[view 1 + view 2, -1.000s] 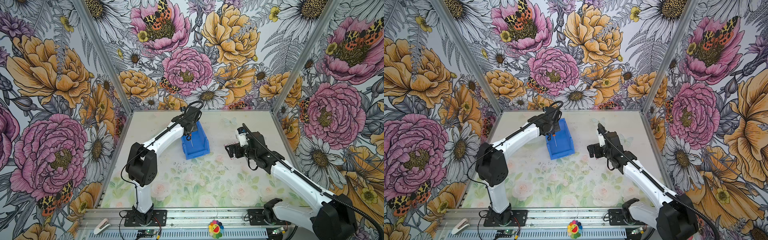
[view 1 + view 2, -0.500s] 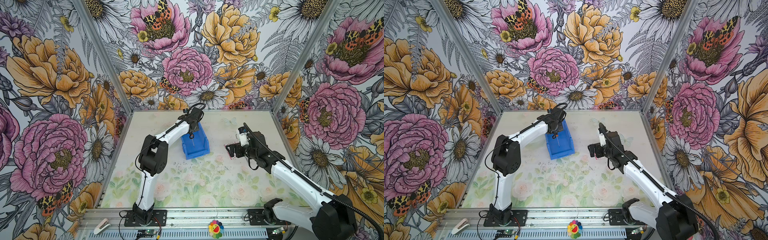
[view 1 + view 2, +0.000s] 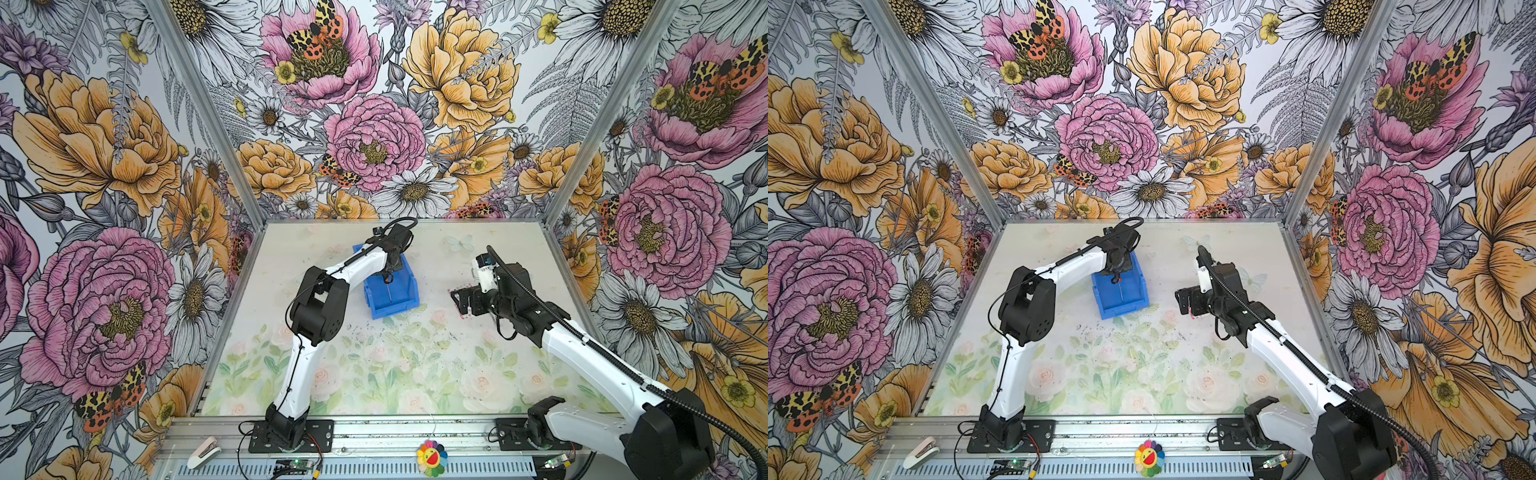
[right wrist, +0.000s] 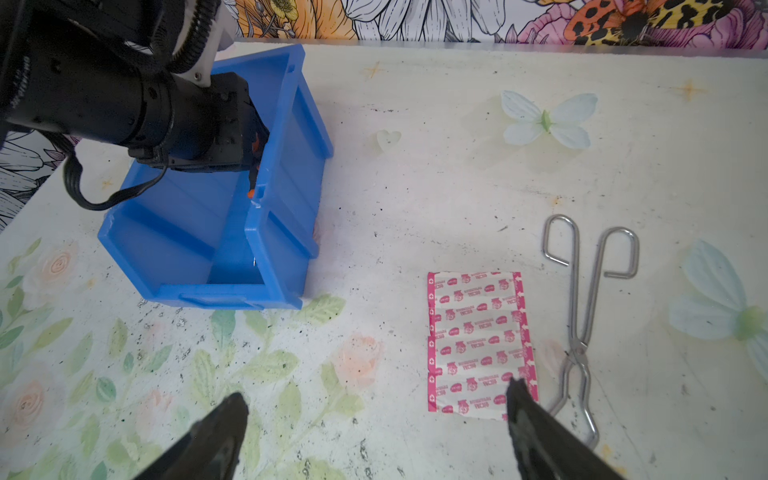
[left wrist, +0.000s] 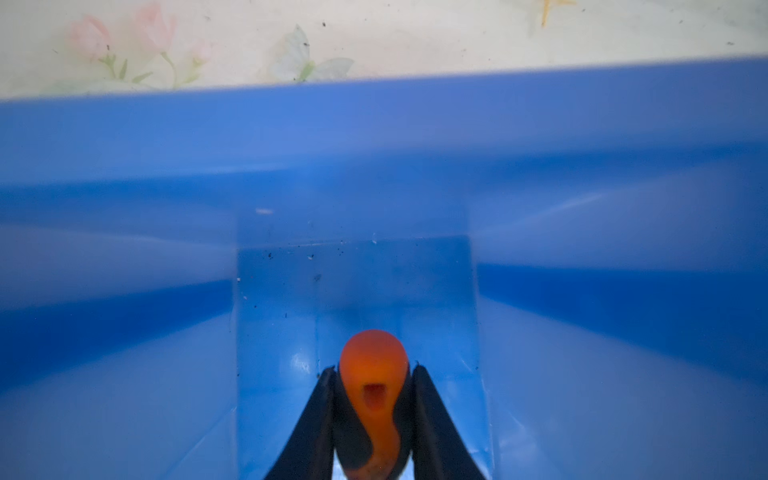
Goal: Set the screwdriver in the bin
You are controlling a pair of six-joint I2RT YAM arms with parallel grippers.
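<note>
Table point(image 3: 374, 374): floral top, carries everything listed.
Bin point(image 3: 399, 299): blue, upright, left of centre.
Your left tool point(image 5: 372, 369): down inside the bin, clamped tight on the screwdriver point(image 5: 374, 407).
Your right tool point(image 4: 376, 390): spread wide, holding nothing, above the plasters point(image 4: 478, 340).
Tongs point(image 4: 582, 324): flat, just beside the plasters.
Screwdriver: orange-and-black handle gripped, within the bin's walls.

Bold floral walls point(image 3: 124, 145); pale flowered tabletop point(image 3: 374, 374)

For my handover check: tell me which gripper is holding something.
The left gripper, shut on the screwdriver inside the bin; the right gripper is open and empty.
</note>
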